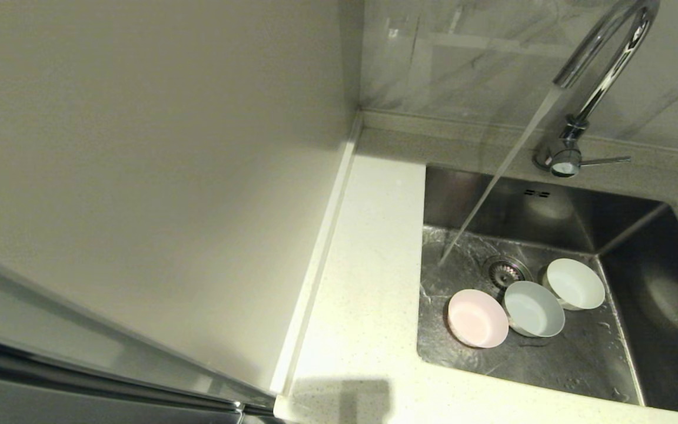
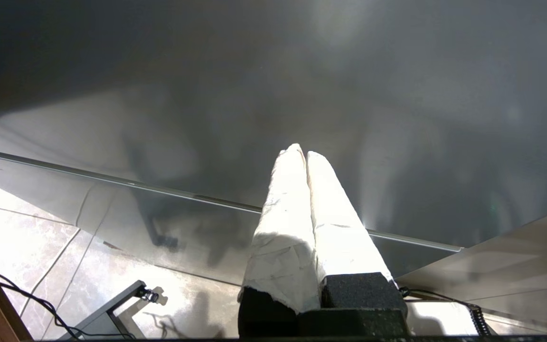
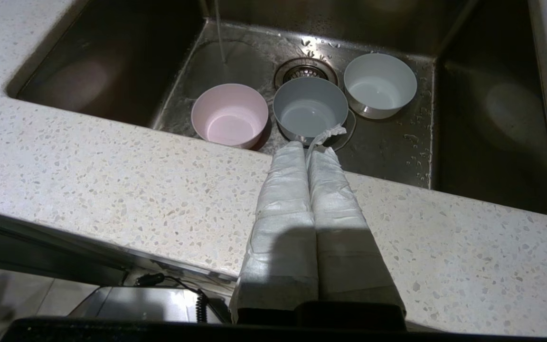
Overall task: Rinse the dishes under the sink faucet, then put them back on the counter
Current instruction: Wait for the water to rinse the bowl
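Observation:
Three small bowls stand in a row on the floor of the steel sink (image 1: 639, 253): a pale pink bowl (image 1: 478, 318) (image 3: 230, 114), a pale blue bowl (image 1: 534, 308) (image 3: 310, 108) and a white bowl (image 1: 574, 283) (image 3: 380, 84). Water runs from the chrome faucet (image 1: 601, 70) and lands on the sink floor, left of the drain (image 1: 507, 272) and behind the pink bowl. My right gripper (image 3: 307, 146) is shut and empty. It hovers over the front strip of the counter (image 3: 112, 175), short of the blue bowl. My left gripper (image 2: 301, 153) is shut and parked low, away from the sink.
The white speckled counter (image 1: 368, 282) runs along the sink's left and front. A cream wall panel (image 1: 156, 165) rises on the left. The faucet's thin lever (image 1: 607, 159) sticks out to the right at its base. Neither arm shows in the head view.

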Tool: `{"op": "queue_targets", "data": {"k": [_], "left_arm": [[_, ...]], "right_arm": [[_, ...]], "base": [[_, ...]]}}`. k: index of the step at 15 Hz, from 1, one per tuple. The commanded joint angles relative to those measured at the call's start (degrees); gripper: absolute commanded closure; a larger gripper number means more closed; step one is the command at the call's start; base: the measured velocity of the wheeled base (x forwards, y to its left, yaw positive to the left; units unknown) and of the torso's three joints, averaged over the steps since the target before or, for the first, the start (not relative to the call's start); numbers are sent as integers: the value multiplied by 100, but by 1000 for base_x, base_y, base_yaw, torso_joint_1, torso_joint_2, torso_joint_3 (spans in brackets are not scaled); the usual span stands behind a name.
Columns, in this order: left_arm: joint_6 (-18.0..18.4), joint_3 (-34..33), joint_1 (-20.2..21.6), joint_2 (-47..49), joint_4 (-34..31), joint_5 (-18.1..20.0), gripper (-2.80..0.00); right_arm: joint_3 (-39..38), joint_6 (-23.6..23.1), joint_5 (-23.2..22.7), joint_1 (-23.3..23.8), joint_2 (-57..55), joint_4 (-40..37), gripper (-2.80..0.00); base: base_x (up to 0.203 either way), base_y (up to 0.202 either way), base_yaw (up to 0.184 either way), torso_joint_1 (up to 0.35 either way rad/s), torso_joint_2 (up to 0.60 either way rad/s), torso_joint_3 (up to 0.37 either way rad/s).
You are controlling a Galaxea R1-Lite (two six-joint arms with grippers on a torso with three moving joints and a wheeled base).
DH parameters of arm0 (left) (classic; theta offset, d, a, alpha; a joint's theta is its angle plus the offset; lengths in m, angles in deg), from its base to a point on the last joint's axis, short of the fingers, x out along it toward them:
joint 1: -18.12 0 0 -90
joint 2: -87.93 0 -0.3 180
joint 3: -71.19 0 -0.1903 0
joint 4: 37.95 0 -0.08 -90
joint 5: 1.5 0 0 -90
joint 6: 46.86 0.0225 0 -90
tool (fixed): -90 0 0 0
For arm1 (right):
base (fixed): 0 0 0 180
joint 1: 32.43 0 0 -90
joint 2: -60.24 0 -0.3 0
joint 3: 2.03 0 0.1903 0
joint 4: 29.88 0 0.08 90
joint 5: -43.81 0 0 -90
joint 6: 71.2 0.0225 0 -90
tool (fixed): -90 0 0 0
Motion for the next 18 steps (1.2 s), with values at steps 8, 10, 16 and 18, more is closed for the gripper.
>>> {"op": "queue_targets", "data": {"k": [8, 10, 16, 18], "left_arm": [[-3, 0, 2, -18, 2, 0, 0], [-3, 0, 2, -18, 2, 0, 0], [-3, 0, 1, -18, 2, 0, 0], [-3, 0, 1, -18, 2, 0, 0]], "right_arm": [[-1, 3, 2, -2, -10, 2, 0], [-1, 3, 2, -2, -10, 2, 0], [-1, 3, 2, -2, -10, 2, 0], [-1, 3, 2, -2, -10, -5, 0]], "base": [[0, 0, 0, 0, 0, 0], [0, 0, 0, 0, 0, 0], [0, 0, 0, 0, 0, 0], [0, 0, 0, 0, 0, 0]]}}
